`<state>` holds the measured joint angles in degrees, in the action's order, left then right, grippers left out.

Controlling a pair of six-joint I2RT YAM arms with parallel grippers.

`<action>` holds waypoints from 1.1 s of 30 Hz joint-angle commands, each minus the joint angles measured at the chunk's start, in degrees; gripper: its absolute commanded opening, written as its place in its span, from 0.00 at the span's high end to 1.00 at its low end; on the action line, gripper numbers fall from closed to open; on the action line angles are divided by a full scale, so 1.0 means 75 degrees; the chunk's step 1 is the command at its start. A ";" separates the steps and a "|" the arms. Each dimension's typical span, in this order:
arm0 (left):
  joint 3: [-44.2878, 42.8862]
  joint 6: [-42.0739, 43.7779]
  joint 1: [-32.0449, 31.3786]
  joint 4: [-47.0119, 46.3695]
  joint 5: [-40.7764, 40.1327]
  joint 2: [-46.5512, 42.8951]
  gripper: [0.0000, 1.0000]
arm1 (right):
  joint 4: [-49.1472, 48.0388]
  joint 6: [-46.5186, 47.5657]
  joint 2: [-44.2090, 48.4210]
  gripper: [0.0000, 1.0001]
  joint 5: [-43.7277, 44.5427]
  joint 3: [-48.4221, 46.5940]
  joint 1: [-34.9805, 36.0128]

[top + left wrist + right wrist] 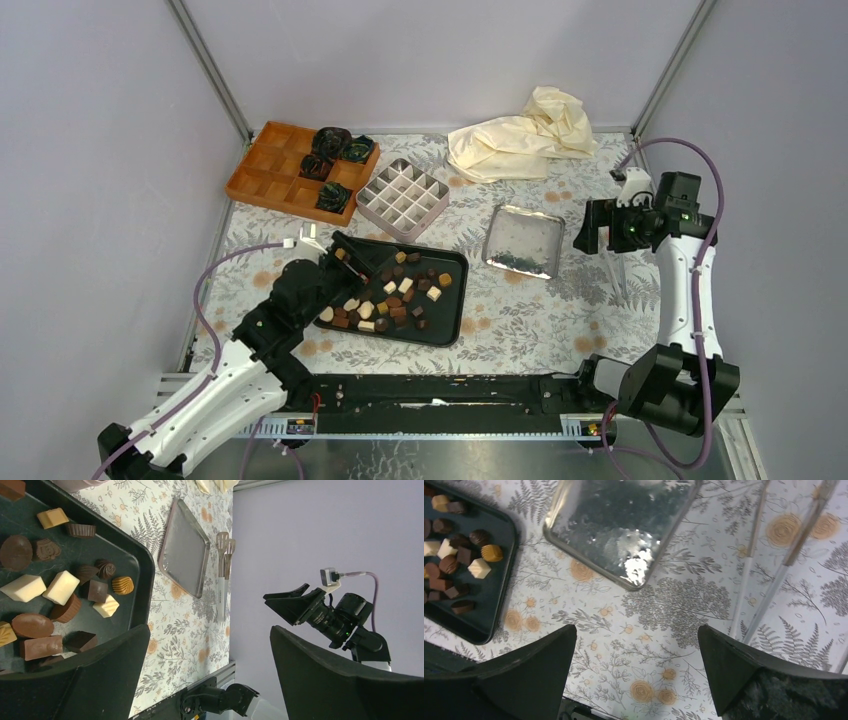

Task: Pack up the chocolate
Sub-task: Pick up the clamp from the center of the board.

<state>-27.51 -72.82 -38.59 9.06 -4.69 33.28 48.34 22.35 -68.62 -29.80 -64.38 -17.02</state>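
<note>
Chocolate (392,295) sits loose on black tray (447,308), counter centre-left. Left gripper (209,630) spread, empty, at tray's left end. Right gripper (636,630) spread, empty, near silver tray (523,240) and tongs (222,575). Grid insert (403,198) behind black tray.

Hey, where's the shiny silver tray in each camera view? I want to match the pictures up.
Top external: the silver tray sits right of centre, just right of the black tray.
Left wrist: silver tray at upper middle, right of the black tray's corner.
Right wrist: silver tray at top centre, cut off by the upper edge.
Shared landmark: the black tray holding the chocolates lies beside it in all three.
</note>
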 commanded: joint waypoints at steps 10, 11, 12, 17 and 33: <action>-0.0498 0.0295 -0.0039 -0.0741 0.0290 0.1123 0.01 | -0.1408 -0.0102 -0.0339 0.12 0.0993 0.0602 -0.0883; -0.0549 0.0309 -0.0045 -0.0769 0.0331 0.1167 0.01 | -0.1487 -0.0057 -0.0482 0.15 0.1055 0.0627 -0.0884; -0.0605 0.0367 -0.0037 -0.0774 0.0353 0.1191 0.01 | -0.1573 -0.0025 -0.0672 0.19 0.1142 0.0605 -0.0884; -0.0718 0.0715 -0.0035 -0.0733 0.0254 0.1211 0.01 | -0.1741 0.0137 -0.1784 0.37 0.1643 0.0064 -0.0892; -0.0525 0.1801 0.0000 -0.1173 -0.0243 0.0743 0.01 | -0.1841 0.0215 -0.5091 0.60 0.2463 -0.2025 -0.0942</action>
<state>-29.89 -65.17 -38.59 4.05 -3.42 39.33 34.57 24.43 -101.25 -12.05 -74.98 -23.79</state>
